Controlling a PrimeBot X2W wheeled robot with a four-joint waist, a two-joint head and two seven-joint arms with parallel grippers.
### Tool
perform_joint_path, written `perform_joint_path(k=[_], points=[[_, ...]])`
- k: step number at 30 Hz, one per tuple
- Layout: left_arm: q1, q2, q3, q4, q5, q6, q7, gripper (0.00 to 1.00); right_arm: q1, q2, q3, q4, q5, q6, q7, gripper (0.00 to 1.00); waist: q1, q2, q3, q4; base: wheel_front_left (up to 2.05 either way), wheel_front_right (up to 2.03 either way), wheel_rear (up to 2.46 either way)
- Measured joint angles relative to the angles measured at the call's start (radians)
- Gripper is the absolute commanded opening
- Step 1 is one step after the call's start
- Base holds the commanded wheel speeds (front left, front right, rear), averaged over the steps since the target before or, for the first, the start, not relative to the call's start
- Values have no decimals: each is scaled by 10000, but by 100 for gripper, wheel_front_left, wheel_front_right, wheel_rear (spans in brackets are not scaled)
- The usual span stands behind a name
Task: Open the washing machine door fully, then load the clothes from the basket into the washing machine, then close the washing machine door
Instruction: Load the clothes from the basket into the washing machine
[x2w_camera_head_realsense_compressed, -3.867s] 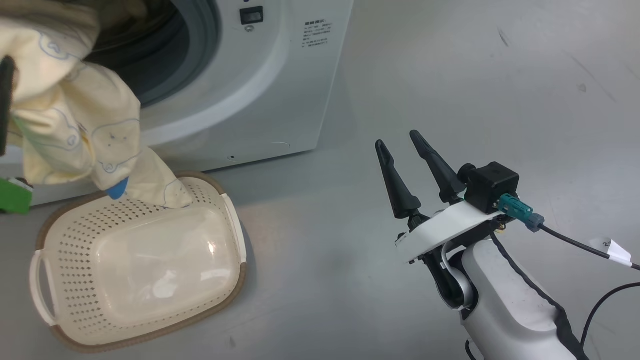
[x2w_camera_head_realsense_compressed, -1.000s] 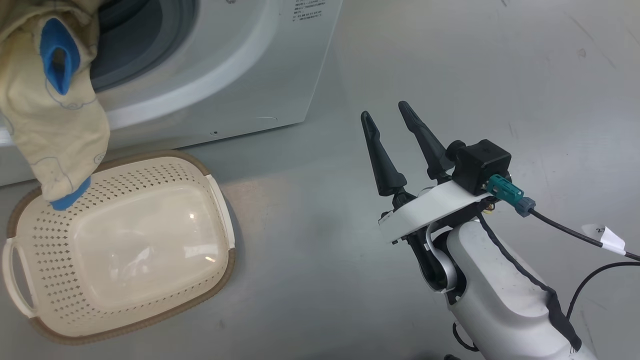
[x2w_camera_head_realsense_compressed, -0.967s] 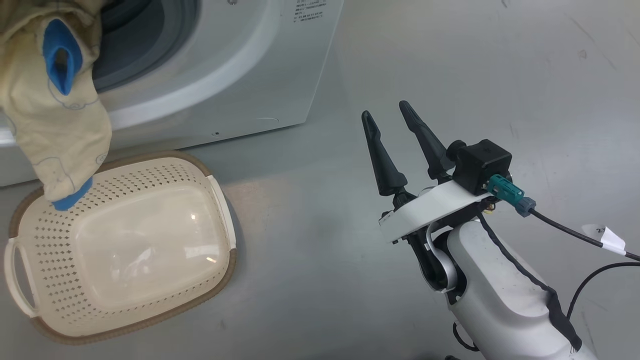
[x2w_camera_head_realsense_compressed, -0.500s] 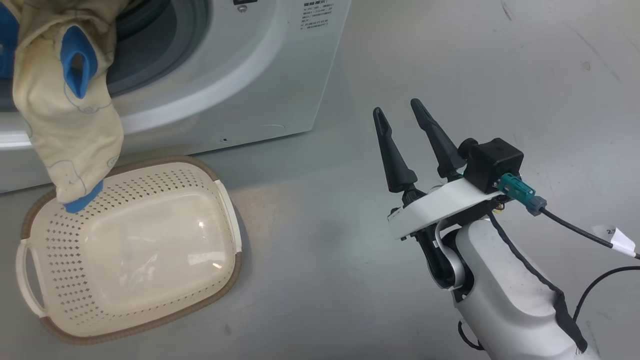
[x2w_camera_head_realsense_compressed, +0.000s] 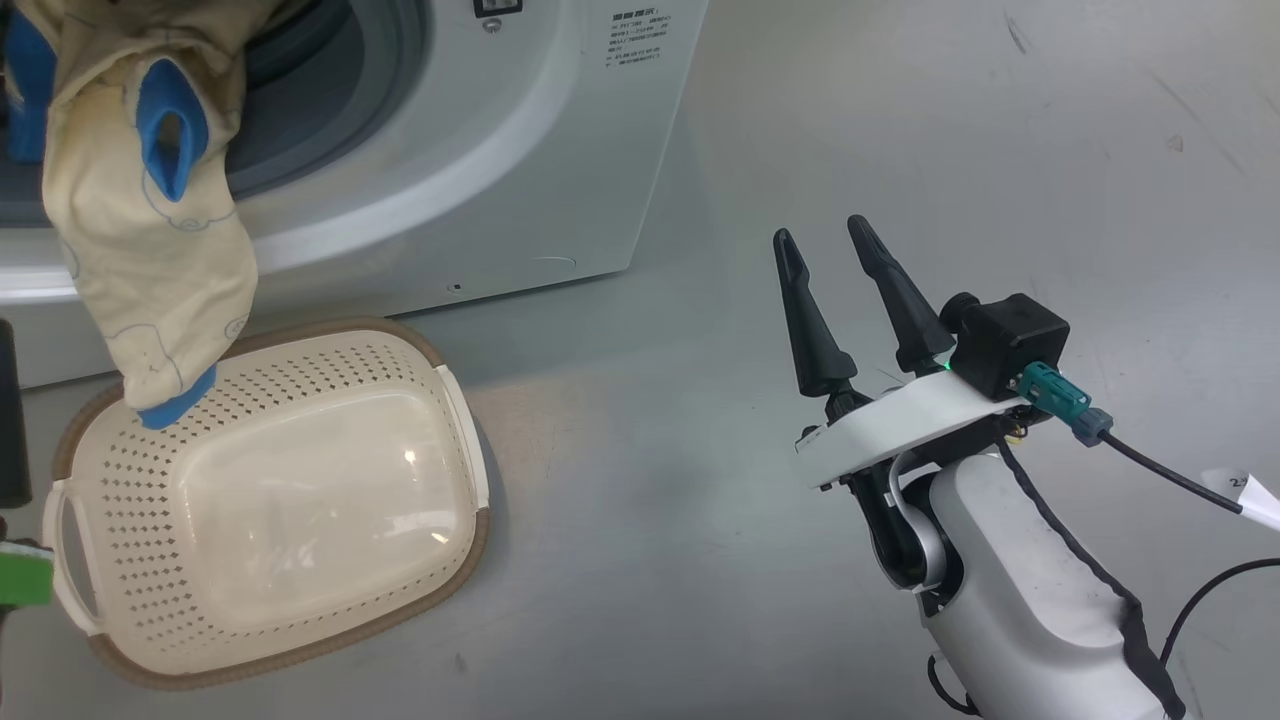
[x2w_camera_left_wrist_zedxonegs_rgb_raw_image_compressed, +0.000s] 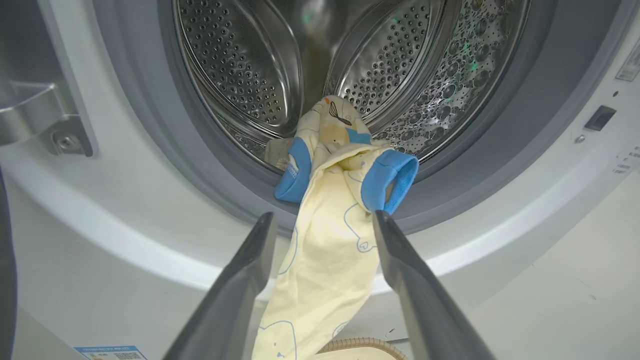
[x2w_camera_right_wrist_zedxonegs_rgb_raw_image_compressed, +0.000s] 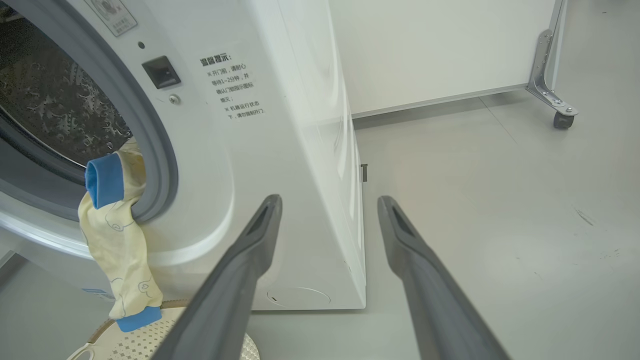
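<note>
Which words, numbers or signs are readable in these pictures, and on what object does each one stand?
"温馨提示:" heads the printed notice on the washing machine front; its smaller lines are too small to read surely.
Sticker at the machine's upper front: blurred, unreadable.
Blue label low on the machine: too small.
White tag on a black cable: "2", the rest cut off.

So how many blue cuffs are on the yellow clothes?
3. One cuff and another sit side by side at the washing machine opening; a third dangles over the basket. Folds may hide more.
</note>
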Motion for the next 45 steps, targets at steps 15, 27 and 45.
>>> perform_joint_path(k=[15,27,45], points=[[1259,-573,368,-805,330,0,0,100,171,4,-167,-8,-67,173,0,100,0,0,-65,34,0,0,0],[1596,-616,485,-1214,504,0,0,100,178,4,-173,-19,-69,219,0,100,0,0,-48,-20,0,0,0],[951,291,-1283,151,472,0,947,100,177,10,217,-270,81,263,0,100,1,0,326,-410,0,0,0]])
